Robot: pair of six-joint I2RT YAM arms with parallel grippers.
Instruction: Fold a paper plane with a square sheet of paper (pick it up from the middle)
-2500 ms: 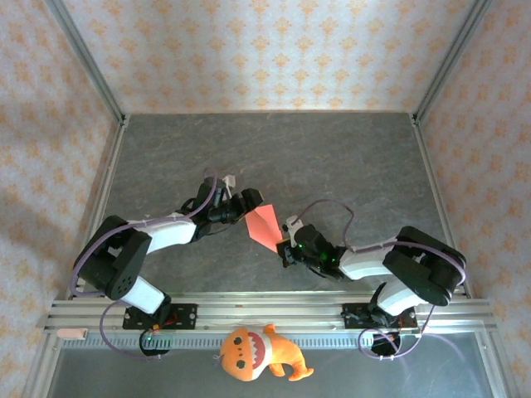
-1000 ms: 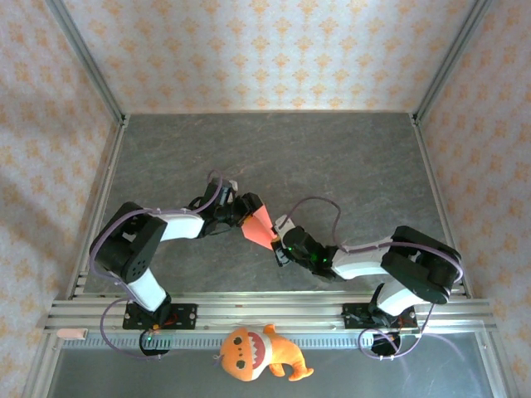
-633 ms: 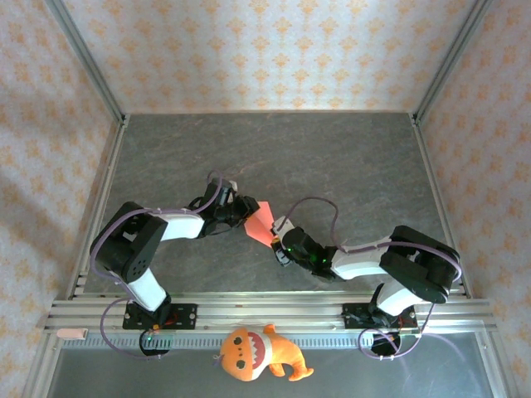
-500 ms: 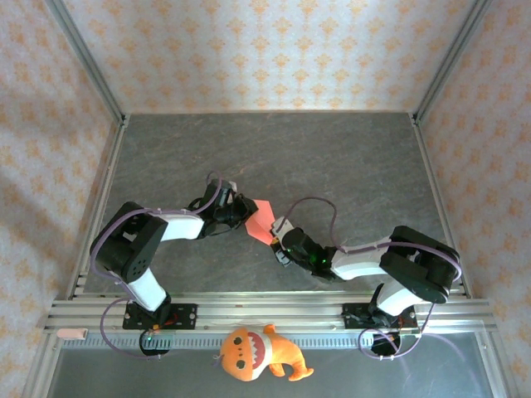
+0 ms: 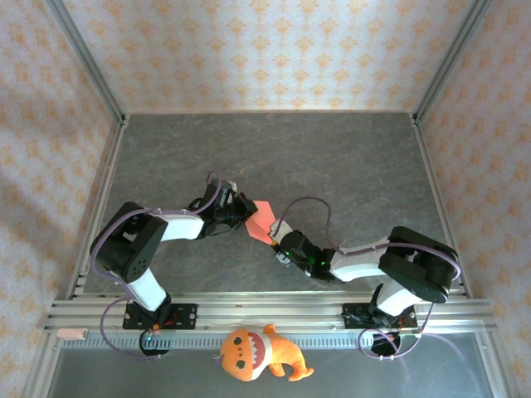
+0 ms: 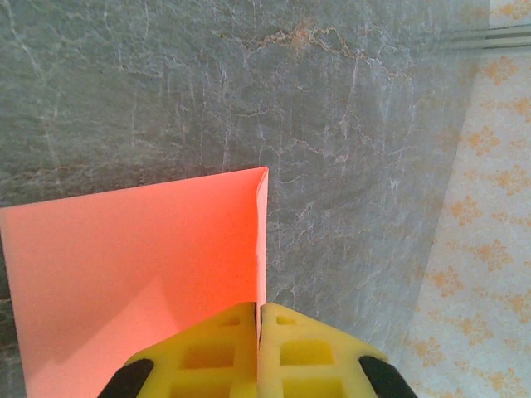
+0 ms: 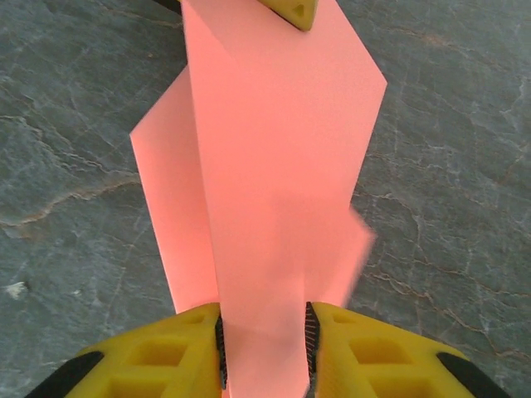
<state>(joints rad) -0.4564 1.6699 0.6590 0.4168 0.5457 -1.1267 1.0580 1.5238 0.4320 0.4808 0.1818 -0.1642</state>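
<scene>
Found left end effector [image 6: 257, 311] clamped on edge of thin red-pink folded paper sheet [image 6: 141, 249] as anchor; right end effector [image 7: 264, 313] parted, sheet's opposite end between its pads, likely regripping

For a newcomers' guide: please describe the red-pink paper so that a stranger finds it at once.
On the grey table, look where the left gripper and right gripper meet, near its front. The paper is between them: thin, red-pink, creased, unlike the plump orange plush toy.

Grey marbled table [image 5: 348, 166]; folded red-pink paper sheet [image 5: 262, 217] near centre, contact with surface unclear.
</scene>
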